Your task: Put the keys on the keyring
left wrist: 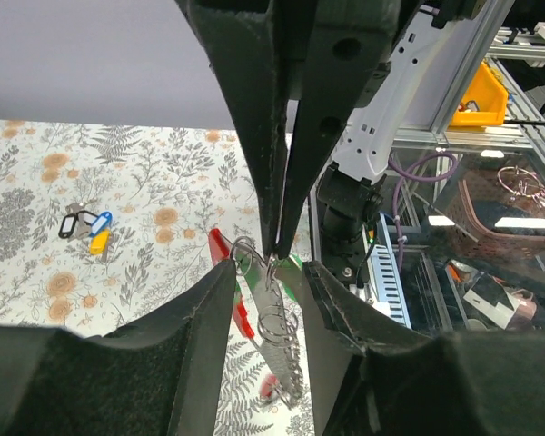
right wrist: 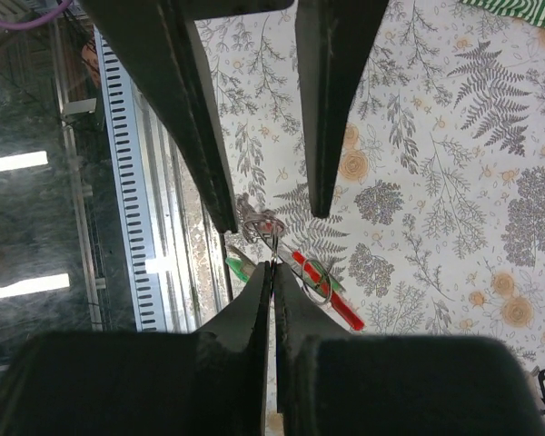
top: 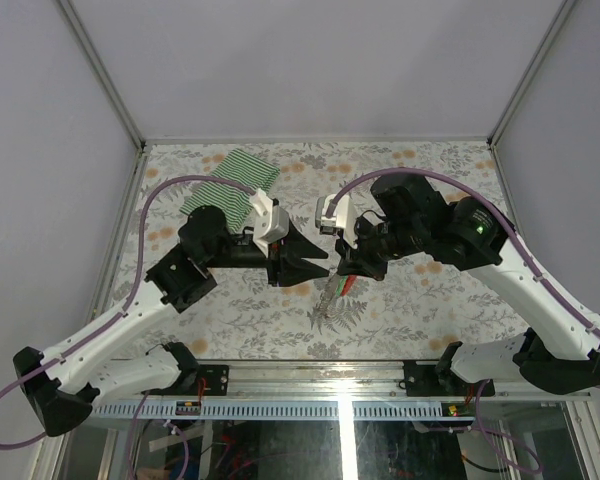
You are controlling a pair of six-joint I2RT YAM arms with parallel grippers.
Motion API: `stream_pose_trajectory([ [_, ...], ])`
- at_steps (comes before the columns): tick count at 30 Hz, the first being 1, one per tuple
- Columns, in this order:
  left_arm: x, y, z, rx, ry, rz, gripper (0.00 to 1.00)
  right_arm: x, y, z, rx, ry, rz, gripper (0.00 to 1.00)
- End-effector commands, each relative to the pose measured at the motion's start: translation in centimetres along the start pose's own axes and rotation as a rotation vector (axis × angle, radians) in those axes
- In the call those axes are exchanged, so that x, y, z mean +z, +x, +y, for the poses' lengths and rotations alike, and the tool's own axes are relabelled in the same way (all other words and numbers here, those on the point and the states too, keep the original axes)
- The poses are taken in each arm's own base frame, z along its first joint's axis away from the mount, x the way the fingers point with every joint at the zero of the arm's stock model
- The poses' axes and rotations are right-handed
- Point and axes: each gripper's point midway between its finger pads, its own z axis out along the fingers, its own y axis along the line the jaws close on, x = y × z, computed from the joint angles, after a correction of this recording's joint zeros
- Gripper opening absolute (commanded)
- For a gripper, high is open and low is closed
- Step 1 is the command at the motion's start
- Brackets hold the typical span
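My right gripper (top: 343, 268) is shut on a thin wire ring of the keyring (right wrist: 271, 238) and holds the bundle above the table. A silvery strip (left wrist: 276, 318) with wire rings hangs from it, with a red-tagged key (right wrist: 338, 297) and a green-tagged key (right wrist: 239, 266). The bundle dangles below the grippers in the top view (top: 333, 292). My left gripper (top: 318, 268) is open, its fingers (left wrist: 186, 336) on either side of the hanging bundle without touching it. In the left wrist view the right gripper's shut tips (left wrist: 278, 247) pinch the ring from above.
A green-and-white striped cloth (top: 232, 185) lies at the back left of the floral table cover (top: 410, 300). Small black, blue and yellow tags (left wrist: 86, 227) lie apart on the table. The metal front rail (top: 310, 372) runs along the front edge of the table.
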Motion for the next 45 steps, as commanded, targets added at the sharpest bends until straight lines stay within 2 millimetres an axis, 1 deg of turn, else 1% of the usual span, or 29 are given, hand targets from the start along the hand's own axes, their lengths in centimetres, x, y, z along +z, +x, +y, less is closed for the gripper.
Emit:
stream_pose_trajectory([
  [1, 0.2, -0.9, -0.4, 0.032, 0.040, -0.004, 0.36, -0.6, -2.2, 0.7, -0.052, -0.027, -0.082, 0.00],
  [8, 0.6, -0.6, -0.4, 0.025, 0.066, 0.009, 0.34, -0.6, -2.4, 0.9, -0.059, -0.036, -0.092, 0.00],
  [16, 1.2, 0.1, -0.9, 0.024, 0.093, 0.044, 0.31, -0.5, -2.6, 0.6, -0.061, -0.019, -0.102, 0.00],
  [20, 1.5, 0.2, -1.1, 0.033, 0.095, 0.051, 0.24, -0.5, -2.5, 0.6, -0.060, -0.019, -0.100, 0.00],
  [28, 1.5, 0.2, -1.3, 0.041, 0.098, 0.055, 0.01, -0.5, -2.4, 0.5, -0.058, -0.014, -0.096, 0.00],
  [32, 1.3, 0.4, -1.2, 0.042, 0.090, 0.067, 0.00, -0.7, -2.5, 0.5, -0.059, -0.004, -0.103, 0.00],
  [35, 1.2, 0.2, -1.2, 0.046, 0.076, 0.062, 0.00, -1.0, -2.8, 0.5, -0.054, 0.004, -0.122, 0.00],
  [36, 1.1, 0.1, -1.0, 0.046, 0.061, 0.058, 0.00, -1.1, -3.0, 0.4, -0.049, 0.015, -0.134, 0.02],
  [38, 0.9, -0.4, -0.9, 0.052, 0.037, 0.037, 0.00, -1.5, -3.5, -0.3, -0.026, 0.070, -0.167, 0.14],
  [40, 0.7, -1.2, -0.7, 0.062, 0.006, -0.002, 0.00, -2.5, -4.4, -1.3, -0.003, 0.150, -0.218, 0.23],
  [41, 0.5, -1.7, -0.5, 0.067, -0.015, -0.026, 0.00, -3.0, -4.7, -1.8, 0.009, 0.194, -0.248, 0.26],
  [43, -0.1, -3.1, -0.2, 0.085, -0.071, -0.099, 0.00, -4.5, -6.1, -2.7, 0.024, 0.272, -0.345, 0.31],
  [45, -0.7, -4.4, 0.1, 0.088, -0.126, -0.184, 0.00, -5.9, -7.2, -3.0, 0.047, 0.321, -0.439, 0.34],
])
